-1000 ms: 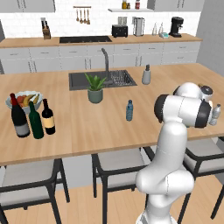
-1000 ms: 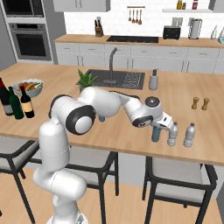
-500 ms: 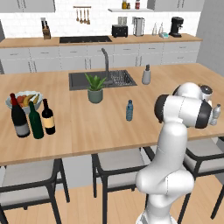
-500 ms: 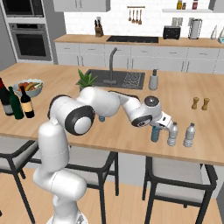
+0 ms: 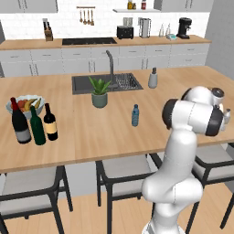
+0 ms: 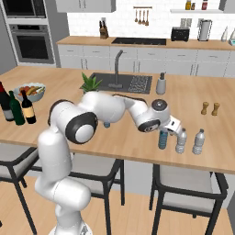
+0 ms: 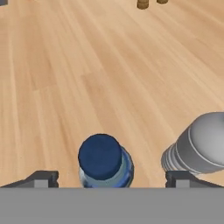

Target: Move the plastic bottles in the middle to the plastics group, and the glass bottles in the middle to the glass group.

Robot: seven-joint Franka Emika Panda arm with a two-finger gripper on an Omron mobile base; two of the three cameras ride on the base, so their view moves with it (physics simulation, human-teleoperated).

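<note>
At the near right edge of the desk (image 6: 114, 137), 1 blue plastic bottle (image 6: 163, 139) is seen standing upright just beside the 2 pale grey bottles (image 6: 190, 141). The end effector (image 7: 112, 178) is held above it with its fingers spread wide, either side of the dark blue cap, without contact. A 2nd blue bottle (image 5: 135, 115) is left mid-desk. The yellow-labelled wine bottle (image 5: 50, 122) is placed beside the big dark bottle (image 5: 20, 122) and green bottle (image 5: 37, 126).
</note>
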